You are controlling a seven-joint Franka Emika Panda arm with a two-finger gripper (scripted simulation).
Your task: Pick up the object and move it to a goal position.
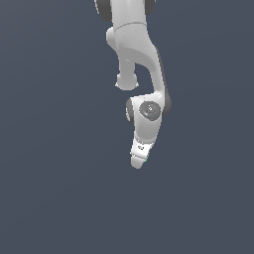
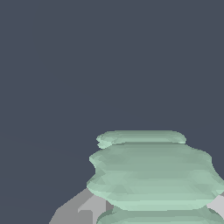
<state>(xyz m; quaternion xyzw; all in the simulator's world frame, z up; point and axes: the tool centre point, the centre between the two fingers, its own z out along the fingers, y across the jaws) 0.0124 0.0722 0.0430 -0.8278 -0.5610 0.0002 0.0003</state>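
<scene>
The object (image 2: 153,175) is a pale mint-green lump with ridged, lobed sides. It fills the near part of the wrist view. My gripper (image 2: 151,209) is shut on it. One grey finger (image 2: 81,210) shows against one side of the object and the other finger (image 2: 217,204) against the opposite side. In the exterior view the white arm reaches down toward the camera and the gripper (image 1: 139,159) hangs at its end, over the dark floor. The hand hides the object there.
A plain dark blue-grey floor (image 1: 49,188) lies all around the arm in both views. No other object, container or edge shows. No goal marker is visible.
</scene>
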